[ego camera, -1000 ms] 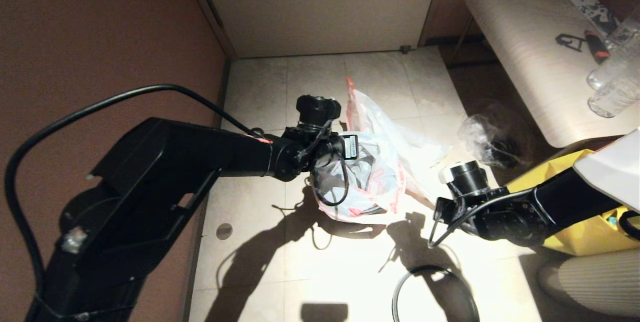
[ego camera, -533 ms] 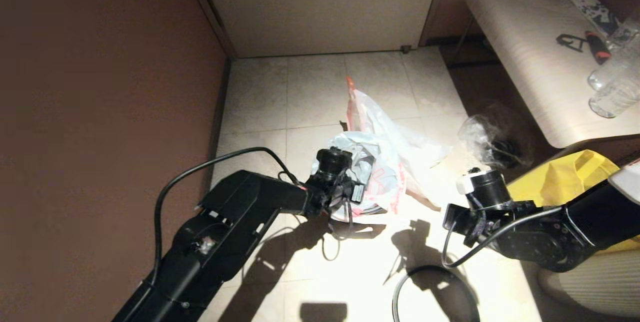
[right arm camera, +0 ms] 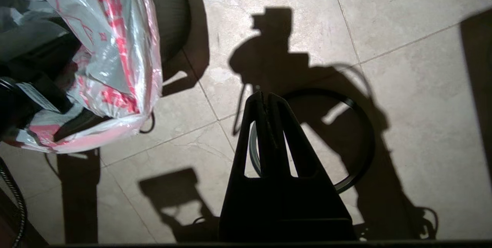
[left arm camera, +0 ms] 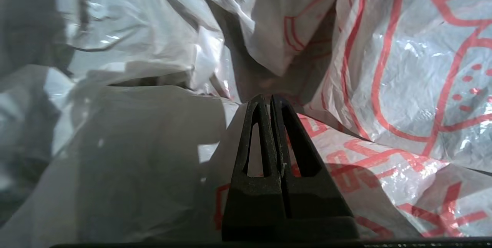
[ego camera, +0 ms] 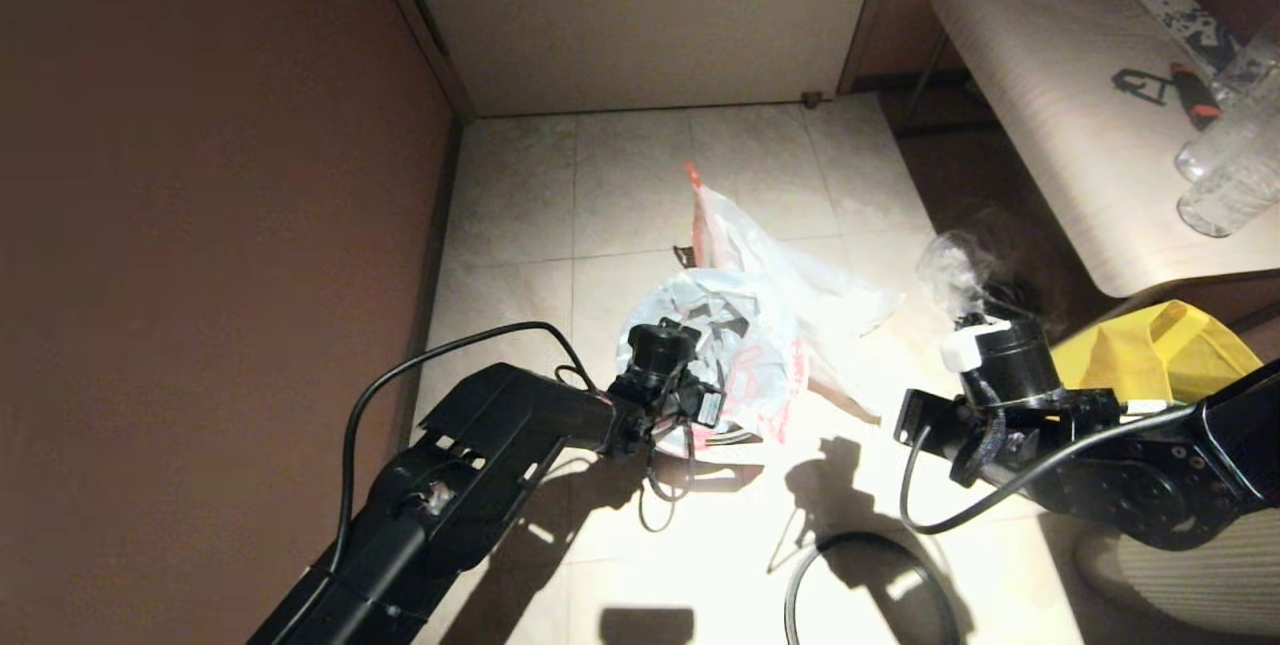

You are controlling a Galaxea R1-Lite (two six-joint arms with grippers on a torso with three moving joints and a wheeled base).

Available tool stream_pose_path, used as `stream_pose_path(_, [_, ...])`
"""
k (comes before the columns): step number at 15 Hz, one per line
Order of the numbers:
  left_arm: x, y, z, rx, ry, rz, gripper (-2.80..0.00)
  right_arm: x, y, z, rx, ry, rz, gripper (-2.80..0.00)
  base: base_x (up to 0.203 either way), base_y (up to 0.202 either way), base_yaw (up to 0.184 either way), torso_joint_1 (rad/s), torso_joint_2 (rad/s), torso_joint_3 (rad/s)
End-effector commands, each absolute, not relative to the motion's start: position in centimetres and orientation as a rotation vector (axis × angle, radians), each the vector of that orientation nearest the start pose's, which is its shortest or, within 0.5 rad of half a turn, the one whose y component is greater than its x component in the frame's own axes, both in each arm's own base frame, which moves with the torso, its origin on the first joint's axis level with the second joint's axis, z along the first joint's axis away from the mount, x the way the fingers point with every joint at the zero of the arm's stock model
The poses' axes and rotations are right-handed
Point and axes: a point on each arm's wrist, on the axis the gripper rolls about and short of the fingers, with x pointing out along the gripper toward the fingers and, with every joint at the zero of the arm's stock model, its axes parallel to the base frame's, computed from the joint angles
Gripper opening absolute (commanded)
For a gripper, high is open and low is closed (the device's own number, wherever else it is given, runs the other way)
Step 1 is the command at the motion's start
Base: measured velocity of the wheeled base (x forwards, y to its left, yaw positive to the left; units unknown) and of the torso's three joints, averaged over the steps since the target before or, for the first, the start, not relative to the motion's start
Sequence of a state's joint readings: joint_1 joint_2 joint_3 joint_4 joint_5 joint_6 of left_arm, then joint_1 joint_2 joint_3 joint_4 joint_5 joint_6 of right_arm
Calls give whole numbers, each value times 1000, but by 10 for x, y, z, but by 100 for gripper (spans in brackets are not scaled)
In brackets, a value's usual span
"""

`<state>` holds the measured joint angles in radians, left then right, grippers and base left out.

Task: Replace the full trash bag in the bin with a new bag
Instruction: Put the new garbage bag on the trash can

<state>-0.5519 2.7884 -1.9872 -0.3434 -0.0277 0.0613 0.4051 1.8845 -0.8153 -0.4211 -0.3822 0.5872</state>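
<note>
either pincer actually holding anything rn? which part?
Nothing held. Left pincer is shut and empty, tips pushed into the new bag lining the bin. Right pincer is shut and empty above the grey hoop on the floor.

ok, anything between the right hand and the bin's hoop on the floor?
Nothing visible. The right hand, shut, hangs above the hoop, which lies on bare floor tile; only shadows cross it.
</note>
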Motion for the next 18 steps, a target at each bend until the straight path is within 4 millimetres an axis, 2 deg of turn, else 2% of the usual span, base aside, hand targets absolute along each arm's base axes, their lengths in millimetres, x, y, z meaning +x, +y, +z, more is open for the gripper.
stream_pose_path(1, [464,-294,12,158,377,-581,-280,301,119,106,321,583,-157,-280,0,0,0,0,0,0])
stream_pose_path(4, [445,-305,75,75,299,-542,-280,308,123,104,291,582,-143,-280,0,0,0,0,0,0])
stream_pose_path(6, [424,-300,120,17,269,-510,-280,320,129,106,286,562,-132,-280,0,0,0,0,0,0])
stream_pose_path(7, [411,-292,124,-2,307,-485,-280,325,131,108,276,554,-121,-280,0,0,0,0,0,0])
stream_pose_path(9, [392,-267,108,-39,432,-411,-280,338,137,107,254,545,-99,-280,0,0,0,0,0,0])
stream_pose_path(10, [385,-250,95,-65,491,-369,-280,345,141,103,232,546,-89,0,0,0,0,0,0,0])
stream_pose_path(12, [369,-214,61,-126,577,-340,-280,357,156,100,165,535,-46,0,0,0,0,0,0,0])
stream_pose_path(14, [353,-183,34,-221,585,-367,-280,367,170,92,144,536,-21,0,0,0,0,0,0,0])
stream_pose_path(15, [353,-172,29,-287,513,-404,-280,375,176,86,136,536,-14,0,0,0,0,0,0,0])
stream_pose_path(18, [370,-145,17,-405,433,-598,-280,398,191,63,109,545,-6,0,0,0,0,0,0,0])
